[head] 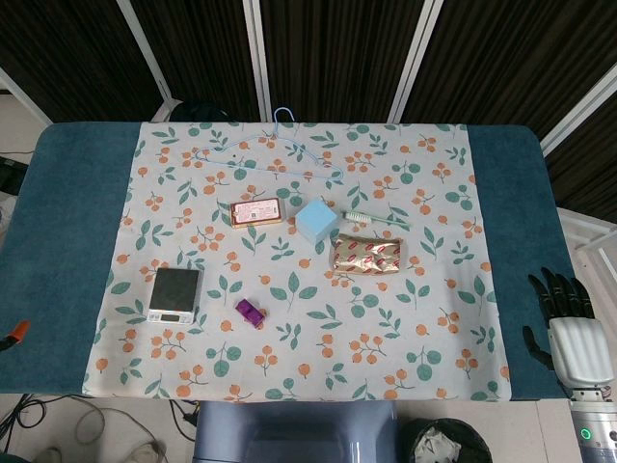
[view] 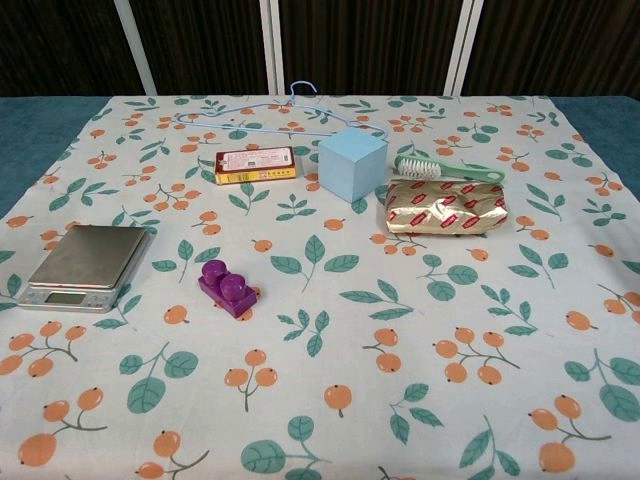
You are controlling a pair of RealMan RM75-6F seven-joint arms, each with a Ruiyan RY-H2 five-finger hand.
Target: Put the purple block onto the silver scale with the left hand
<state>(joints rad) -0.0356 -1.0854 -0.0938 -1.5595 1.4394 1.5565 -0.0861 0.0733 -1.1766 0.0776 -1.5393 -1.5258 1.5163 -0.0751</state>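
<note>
The purple block [head: 251,312] [view: 228,287] lies on the floral cloth near the front, with nothing touching it. Just to its left the silver scale [head: 175,294] [view: 85,264] stands with a bare platform. My right hand [head: 569,323] hovers off the table's right edge in the head view, fingers apart and holding nothing, far from both objects. My left hand just shows at the head view's left edge.
Behind the block lie a light blue cube [head: 316,221] [view: 351,164], a gold foil packet [head: 367,255] [view: 445,208], a green toothbrush [head: 376,219], a red box [head: 256,211] and a blue wire hanger [head: 275,145]. My orange-tipped left hand pokes in at the left edge.
</note>
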